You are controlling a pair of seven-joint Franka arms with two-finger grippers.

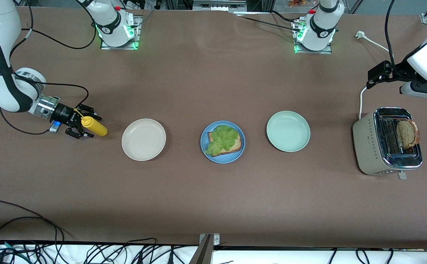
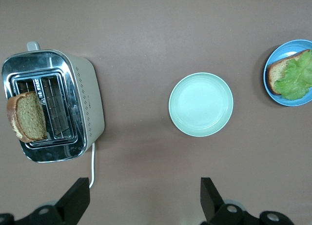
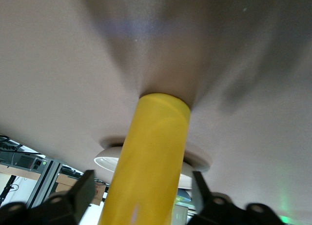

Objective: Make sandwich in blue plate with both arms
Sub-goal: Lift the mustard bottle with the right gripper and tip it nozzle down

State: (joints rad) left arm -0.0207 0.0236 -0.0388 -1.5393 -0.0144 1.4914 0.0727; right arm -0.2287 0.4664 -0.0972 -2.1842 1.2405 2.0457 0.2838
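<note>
The right gripper (image 1: 82,127), low at its own arm's end of the table, has its jaws spread either side of a yellow plastic squeeze bottle (image 1: 94,125), not clamped. Mid-table, the round blue plate (image 1: 207,149) carries one brown bread slice (image 1: 237,144) topped with ruffled green lettuce (image 1: 221,138). The left gripper (image 2: 141,198) hangs released near the cream-and-chrome toaster (image 1: 368,154), where a second brown slice (image 1: 407,133) stands

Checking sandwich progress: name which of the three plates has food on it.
The blue plate, middle of the row, holds bread topped with lettuce. The cream plate and pale green plate hold nothing.
</note>
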